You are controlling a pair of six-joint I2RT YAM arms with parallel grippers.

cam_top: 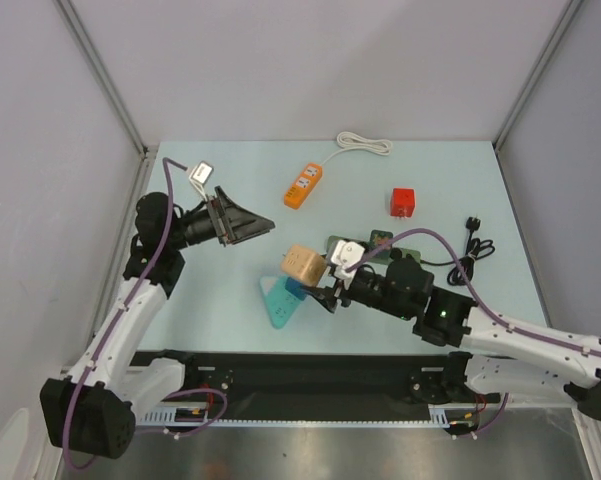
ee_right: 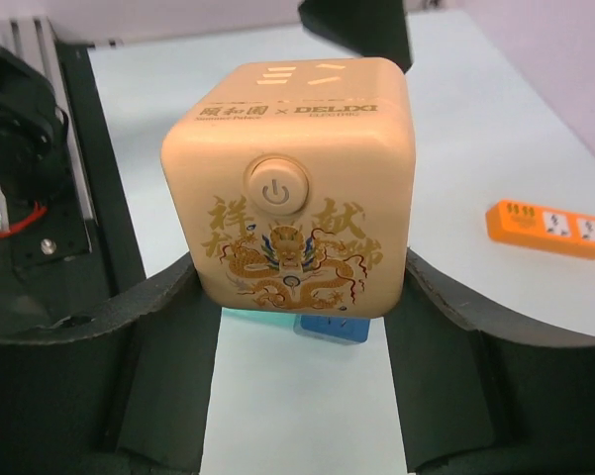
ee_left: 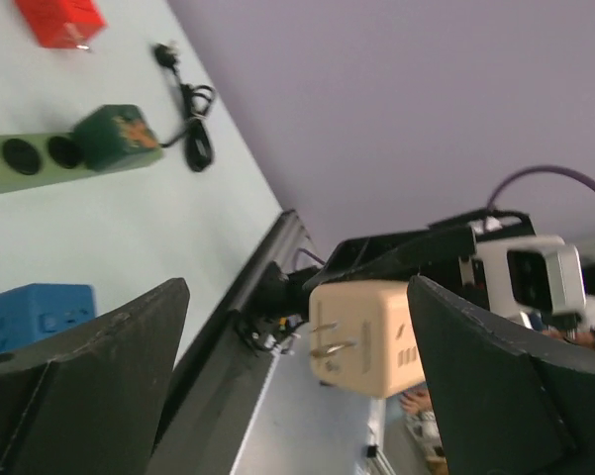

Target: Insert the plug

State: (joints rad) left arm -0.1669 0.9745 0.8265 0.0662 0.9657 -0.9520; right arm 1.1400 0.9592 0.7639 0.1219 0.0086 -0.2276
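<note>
My right gripper point(cam_top: 318, 278) is shut on a beige cube plug point(cam_top: 303, 264) and holds it above the table. In the right wrist view the cube point(ee_right: 292, 188) shows a power button and a gold dragon print between my fingers point(ee_right: 168, 327). Below it lies a teal power strip point(cam_top: 276, 303) with a blue cube point(ee_right: 332, 328) on it. My left gripper point(cam_top: 264, 226) is open and empty, pointing toward the cube. In the left wrist view the cube's metal prongs point(ee_left: 332, 336) face that camera between the open fingers point(ee_left: 99, 376).
An orange power strip point(cam_top: 303, 185) with a white cord lies at the back. A red cube point(cam_top: 402, 202) sits at the right. A green power strip point(ee_left: 30, 158) carries a green cube point(ee_left: 117, 137). A black cable point(cam_top: 475, 247) lies coiled at the right edge.
</note>
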